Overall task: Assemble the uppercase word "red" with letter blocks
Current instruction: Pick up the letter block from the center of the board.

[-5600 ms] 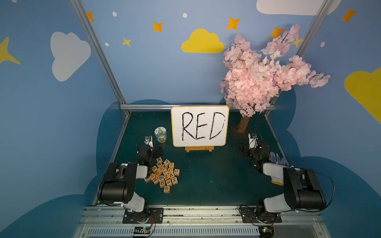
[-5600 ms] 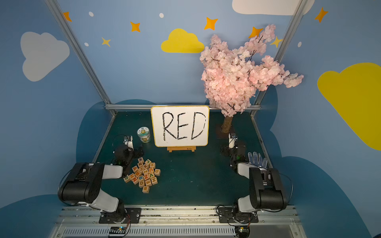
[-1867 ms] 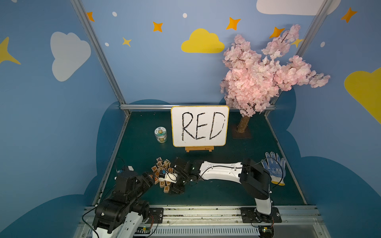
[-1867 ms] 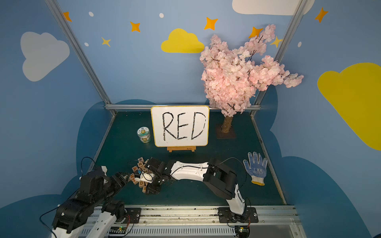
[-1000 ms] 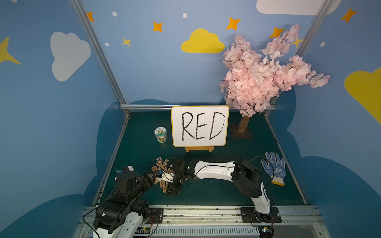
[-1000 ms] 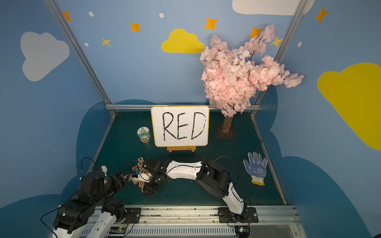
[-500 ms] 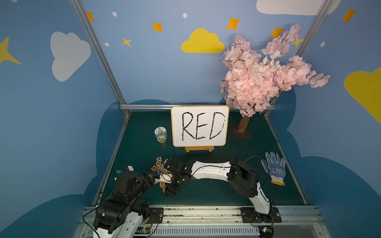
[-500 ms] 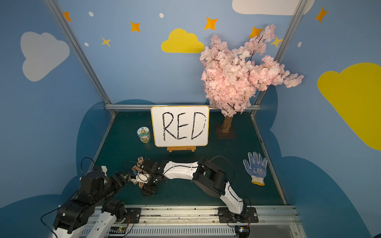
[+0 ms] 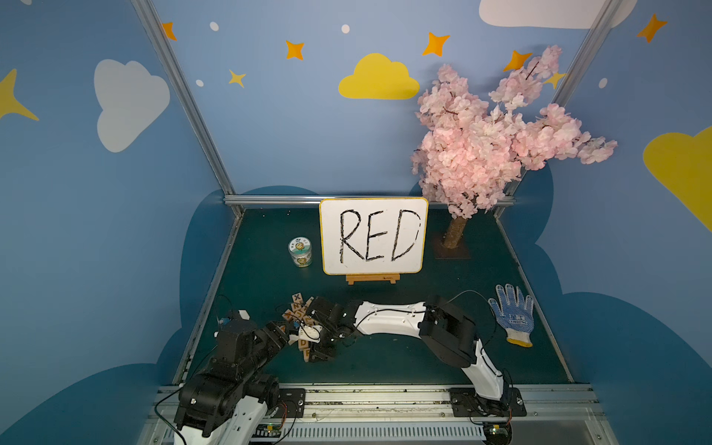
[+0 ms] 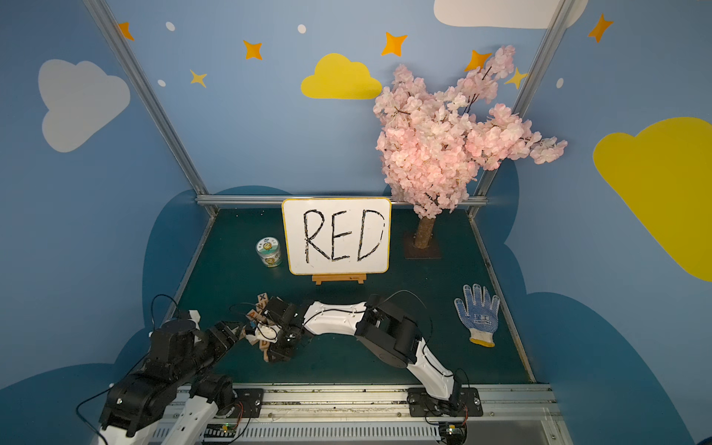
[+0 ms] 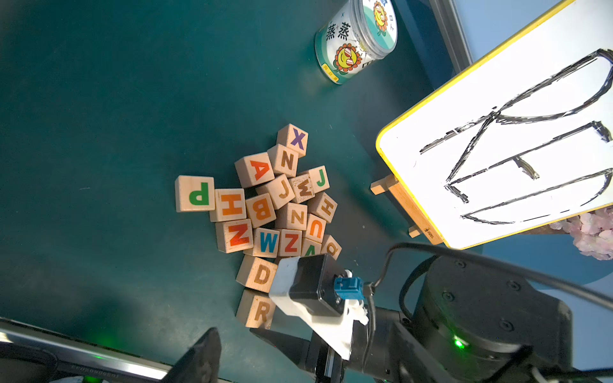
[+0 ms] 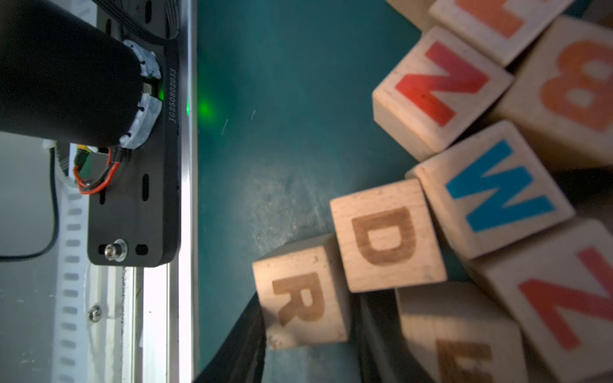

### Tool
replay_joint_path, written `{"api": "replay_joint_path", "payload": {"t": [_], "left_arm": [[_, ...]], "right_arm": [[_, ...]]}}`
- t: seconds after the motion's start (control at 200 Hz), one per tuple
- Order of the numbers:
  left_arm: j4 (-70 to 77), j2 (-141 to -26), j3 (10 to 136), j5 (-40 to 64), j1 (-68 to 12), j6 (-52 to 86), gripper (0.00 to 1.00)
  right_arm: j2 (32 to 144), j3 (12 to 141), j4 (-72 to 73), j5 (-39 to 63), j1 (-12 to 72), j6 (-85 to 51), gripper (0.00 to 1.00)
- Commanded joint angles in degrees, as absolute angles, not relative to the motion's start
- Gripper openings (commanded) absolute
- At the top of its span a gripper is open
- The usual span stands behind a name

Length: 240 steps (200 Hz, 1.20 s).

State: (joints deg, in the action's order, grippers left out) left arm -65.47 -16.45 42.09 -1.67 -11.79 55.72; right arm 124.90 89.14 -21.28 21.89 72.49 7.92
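The letter blocks [image 9: 296, 310] lie in a heap at the front left of the green mat, also seen in the left wrist view [image 11: 282, 205]. At the heap's near edge an R block [image 12: 300, 295] lies beside a D block [image 12: 386, 235]; both show from the left wrist too, R [image 11: 258, 311] and D [image 11: 262, 274]. My right gripper [image 12: 308, 331] reaches across from the right and is shut on the R block, one black finger on each side. My left gripper [image 9: 287, 333] hovers at the heap's left side, open; both fingers show, one in front of the right arm.
A whiteboard [image 9: 373, 235] with handwritten RED stands on an easel at mid-back, a round jar [image 9: 300, 251] to its left. The pink tree's trunk [image 9: 452, 235] is at back right, and a dotted glove [image 9: 512, 318] lies right. The metal front rail [image 12: 187, 199] runs close to the R block.
The right arm has pushed a little further left into the heap's near edge and its jaws have closed on the R block. The left arm has stayed put.
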Motion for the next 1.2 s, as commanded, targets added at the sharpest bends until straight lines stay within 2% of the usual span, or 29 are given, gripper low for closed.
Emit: {"api": "replay_joint_path", "payload": {"t": [0.0,0.225,0.35,0.531,0.706,1.021,1.196], "left_arm": [[-64.4,-16.6,41.7,-1.6,-11.5,55.1,0.78],[-64.4,-16.7,41.6,-1.5,-11.4,54.9,0.78],[-64.4,-16.7,41.7,-1.4,-11.4,54.9,0.78],[-64.0,-16.7,41.6,-1.5,-11.3,54.8,0.78],[-61.9,-17.2,40.7,-1.4,-10.7,54.1,0.77],[-53.5,-23.6,39.3,-0.6,-10.6,50.2,0.76],[-48.2,-29.1,39.2,0.7,-10.6,45.6,0.77]], "right_arm": [[125.7,90.6,-22.3,21.7,72.4,8.0,0.39],[125.8,90.7,-22.0,22.1,72.5,7.9,0.47],[126.0,90.7,-22.0,22.2,72.5,7.8,0.39],[125.5,90.9,-23.0,22.3,72.5,7.7,0.21],[122.5,90.8,-27.0,21.7,72.2,8.8,0.12],[111.3,86.6,-32.1,19.2,69.9,8.0,0.1],[104.3,81.6,-34.3,14.8,65.8,9.6,0.08]]}}
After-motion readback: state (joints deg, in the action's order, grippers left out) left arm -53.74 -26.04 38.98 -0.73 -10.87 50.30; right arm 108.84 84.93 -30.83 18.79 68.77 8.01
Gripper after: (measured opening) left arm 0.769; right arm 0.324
